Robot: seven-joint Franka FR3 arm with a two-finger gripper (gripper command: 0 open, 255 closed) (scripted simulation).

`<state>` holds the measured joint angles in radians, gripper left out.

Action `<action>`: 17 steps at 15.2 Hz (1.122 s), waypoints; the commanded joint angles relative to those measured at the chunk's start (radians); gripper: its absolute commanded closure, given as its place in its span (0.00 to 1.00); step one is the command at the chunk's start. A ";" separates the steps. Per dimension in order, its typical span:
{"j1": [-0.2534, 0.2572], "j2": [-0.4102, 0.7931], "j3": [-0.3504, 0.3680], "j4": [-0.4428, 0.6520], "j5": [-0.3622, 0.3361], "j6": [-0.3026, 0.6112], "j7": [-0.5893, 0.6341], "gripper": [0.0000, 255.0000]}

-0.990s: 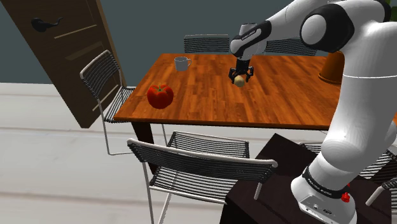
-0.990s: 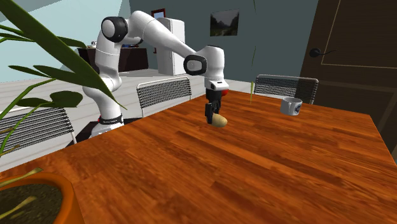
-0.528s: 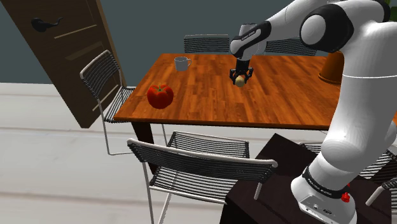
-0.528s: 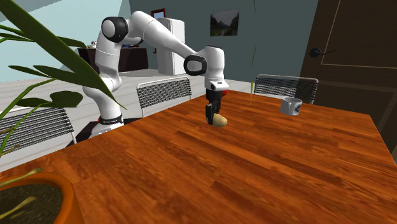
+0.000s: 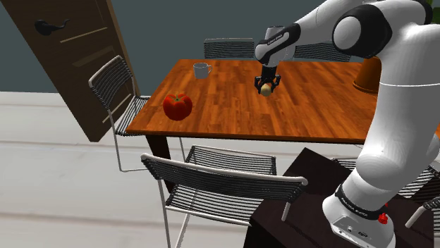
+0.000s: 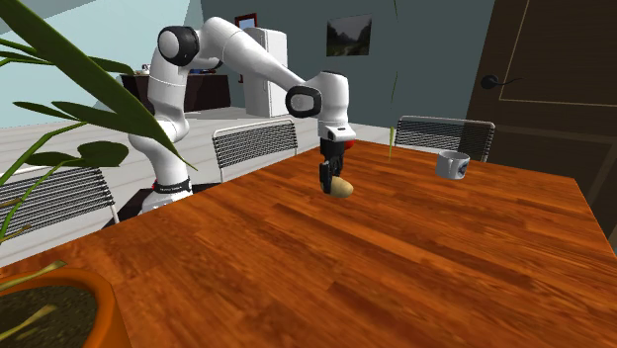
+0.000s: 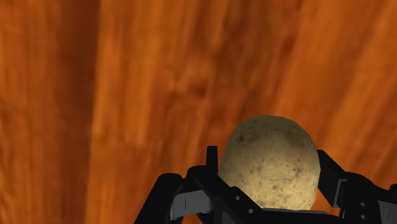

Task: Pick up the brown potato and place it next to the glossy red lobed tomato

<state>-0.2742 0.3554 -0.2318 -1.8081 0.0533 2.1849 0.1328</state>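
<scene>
Potato (image 7: 270, 162): tan, mottled, clasped between fingers (image 7: 329, 170) of gripper (image 5: 266, 86); jaws narrow, pressed on both its sides. Position: mid-table (image 5: 233, 116), at or barely above wood, cannot tell which. Tomato (image 5: 177, 106) well apart, toward shoulder view's left. Mug (image 5: 202, 70) near far corner.

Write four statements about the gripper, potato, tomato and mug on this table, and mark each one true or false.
1. The gripper is shut on the potato, with a finger against each side. True.
2. The tomato touches the potato. False: they lie well apart, and the tomato is near the table's edge towards the shoulder view's left.
3. A pale mug stands on the wooden table. True.
4. The tomato rests on a chair seat. False: it rests on the table top.
</scene>
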 commanded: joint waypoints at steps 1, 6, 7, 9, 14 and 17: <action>0.000 0.001 0.000 0.000 0.000 0.000 0.000 1.00; 0.002 -0.028 -0.004 0.029 -0.008 -0.057 0.003 1.00; 0.002 -0.033 -0.004 0.036 -0.009 -0.069 0.004 1.00; 0.003 -0.043 -0.005 0.050 -0.012 -0.093 0.005 1.00; 0.004 -0.065 -0.007 0.089 -0.018 -0.152 0.008 1.00; 0.005 -0.075 -0.009 0.115 -0.021 -0.189 0.009 1.00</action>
<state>-0.2699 0.2845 -0.2400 -1.6996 0.0335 2.0073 0.1409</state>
